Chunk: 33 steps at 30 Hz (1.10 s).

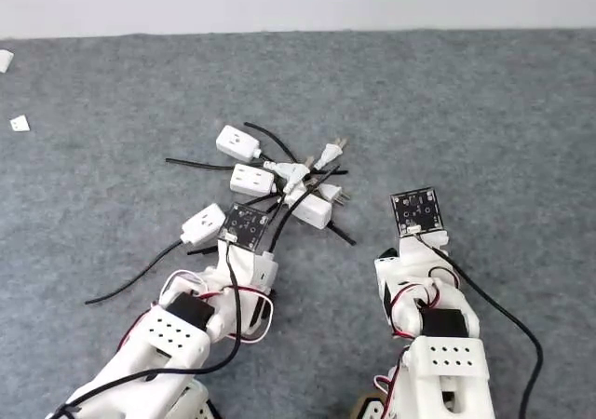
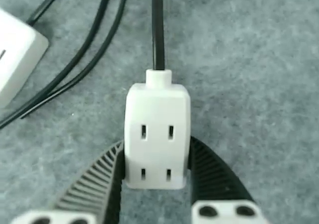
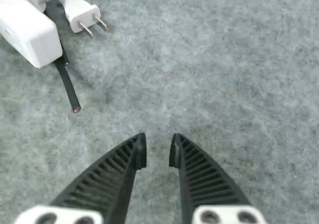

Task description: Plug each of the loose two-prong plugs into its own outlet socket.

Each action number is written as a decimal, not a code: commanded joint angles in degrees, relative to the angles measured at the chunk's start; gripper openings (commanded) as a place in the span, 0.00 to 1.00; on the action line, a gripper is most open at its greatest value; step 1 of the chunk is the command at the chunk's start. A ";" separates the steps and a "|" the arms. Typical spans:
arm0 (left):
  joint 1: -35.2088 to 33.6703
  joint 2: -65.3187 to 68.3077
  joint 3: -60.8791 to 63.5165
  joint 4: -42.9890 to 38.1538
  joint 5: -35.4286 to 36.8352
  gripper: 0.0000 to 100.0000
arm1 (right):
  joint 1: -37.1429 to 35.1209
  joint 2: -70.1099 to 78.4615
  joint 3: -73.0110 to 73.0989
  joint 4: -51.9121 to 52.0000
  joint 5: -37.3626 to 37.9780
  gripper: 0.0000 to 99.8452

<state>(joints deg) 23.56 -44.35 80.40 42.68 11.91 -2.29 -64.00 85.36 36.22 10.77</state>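
Left gripper (image 2: 155, 152): clamped on white outlet socket (image 2: 157, 119), at near edge of socket pile (image 1: 279, 182). Right gripper (image 3: 158, 149): narrow gap, empty, beside pile. Loose plug (image 3: 77, 10): at pile's edge.

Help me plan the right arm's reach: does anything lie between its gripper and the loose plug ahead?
Nothing visible does. Bare carpet runs from the right gripper to the plug; the black cable end lies off that line.
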 commanded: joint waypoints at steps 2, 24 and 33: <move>0.62 -1.32 -0.66 -0.70 0.88 0.01 | 0.48 -1.27 -0.44 0.22 0.70 0.11; 1.58 -7.38 1.80 -2.29 24.79 0.01 | 0.48 -1.27 -0.44 0.22 0.70 0.11; 1.67 -7.21 1.45 0.35 24.70 0.01 | 0.48 -1.27 -0.44 0.13 0.62 0.11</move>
<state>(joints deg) 24.70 -50.42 82.68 41.63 36.18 -2.29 -64.00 85.36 36.22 10.77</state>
